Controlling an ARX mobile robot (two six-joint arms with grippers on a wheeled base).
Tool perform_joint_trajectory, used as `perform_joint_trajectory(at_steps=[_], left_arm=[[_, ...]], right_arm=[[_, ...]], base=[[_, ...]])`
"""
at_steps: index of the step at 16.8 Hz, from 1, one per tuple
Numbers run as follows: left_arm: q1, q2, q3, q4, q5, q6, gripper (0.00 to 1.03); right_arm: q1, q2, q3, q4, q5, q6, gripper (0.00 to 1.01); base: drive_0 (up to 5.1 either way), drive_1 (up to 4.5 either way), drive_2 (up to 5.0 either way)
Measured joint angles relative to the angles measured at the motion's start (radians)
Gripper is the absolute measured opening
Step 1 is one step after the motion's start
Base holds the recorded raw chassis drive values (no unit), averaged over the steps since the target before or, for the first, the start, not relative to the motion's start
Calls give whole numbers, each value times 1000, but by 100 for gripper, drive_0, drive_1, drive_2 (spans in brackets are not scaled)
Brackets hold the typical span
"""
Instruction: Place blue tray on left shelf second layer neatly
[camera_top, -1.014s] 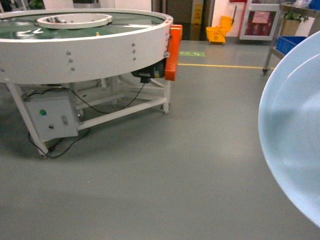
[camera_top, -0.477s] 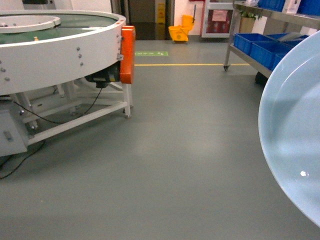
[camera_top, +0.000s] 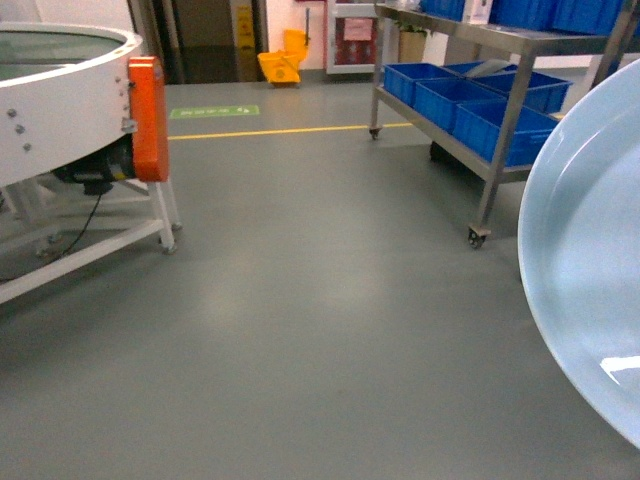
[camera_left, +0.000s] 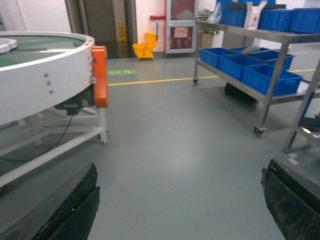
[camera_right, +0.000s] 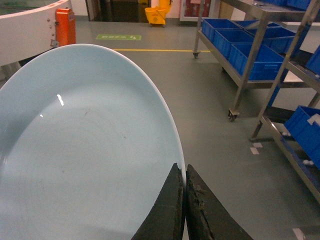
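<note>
Grey workshop floor (camera_top: 300, 330) filled most of the head view, and that view had swung over the last second: the round white conveyor table (camera_top: 60, 110) with its orange guard (camera_top: 148, 118), already on the left a moment before, had slid to the left edge, while a stainless steel rack (camera_top: 480, 110) loaded with deep blue crates (camera_top: 450, 95) had come fully into sight at upper right. I judged this to mean the base was turning toward the shelving, so the task was in its carrying stage, with the placing not yet begun. The blue tray (camera_right: 85, 150) was held up in the air by the right gripper (camera_right: 184, 200), whose two dark fingers were pinched together on its rim at the near edge; in the head view the tray (camera_top: 590, 270) covered the right side and hid part of the rack. The left gripper (camera_left: 180, 200) held nothing, its jaws spread wide with bare floor between them. Which rack counted as the left shelf could not be settled from these views; the right wrist view showed a second rack (camera_right: 300, 100) nearer, also carrying blue crates. The crates crowded the visible tier, so free room for the tray looked scarce, and the caster feet and posts stood near the approach path. A yellow mop bucket (camera_top: 282, 60) and a yellow floor line (camera_top: 270, 130) lay farther back, well clear.
</note>
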Motion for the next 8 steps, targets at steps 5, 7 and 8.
perform_joint_trajectory(at_steps=[5,7,8], left_arm=[[0,0,0,3,0,0,98],[0,0,0,3,0,0,98],[0,0,0,3,0,0,98]], right_arm=[[0,-1,0,2,0,0,2],[0,0,0,1,0,0,2],[0,-2,0,2,0,0,2]], base=[[198,-106,-555],[206,-97,-546],[205,-98,-547]])
